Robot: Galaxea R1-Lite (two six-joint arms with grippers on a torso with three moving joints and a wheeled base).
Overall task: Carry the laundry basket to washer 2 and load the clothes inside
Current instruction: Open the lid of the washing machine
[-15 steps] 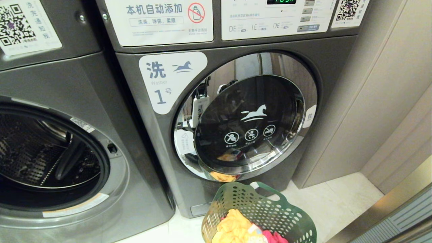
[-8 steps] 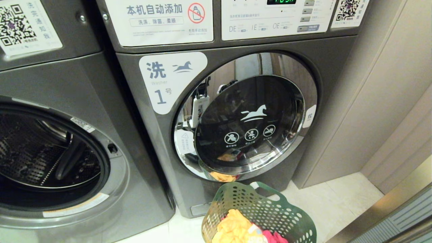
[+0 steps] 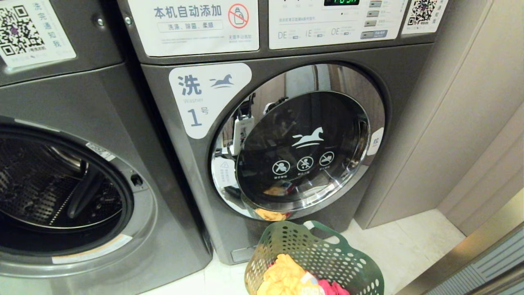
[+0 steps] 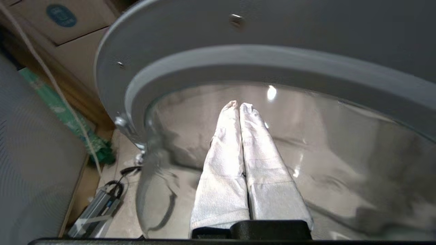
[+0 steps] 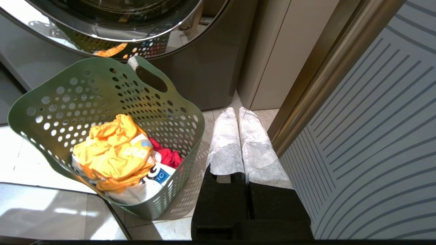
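Note:
The green laundry basket [image 3: 327,250] stands on the floor in front of the washer marked 1 [image 3: 196,102], whose door is shut. The clothes lie in the laundry basket [image 5: 102,95]: a yellow garment [image 5: 112,153], a red one [image 5: 168,157] and a white printed shirt [image 5: 150,185]. The grey washer at left [image 3: 143,205], which I take for washer 2, has its mouth open and drum bare; its number is out of view. My left gripper [image 4: 238,105] is shut and empty, its tips at the glass bowl of an open washer door [image 4: 340,143]. My right gripper [image 5: 238,110] is shut and empty beside the basket.
A bronze door frame [image 5: 316,85] and a striped panel [image 5: 374,136] stand close beside my right gripper. Beige wall panels [image 3: 450,123] close the corner right of washer 1. Cardboard boxes [image 4: 68,23] and a cable [image 4: 112,190] lie beyond the open door.
The basket and both washers have stayed put in the head view. Only the small reflection of an arm in washer 1's chrome door ring has shifted slightly.

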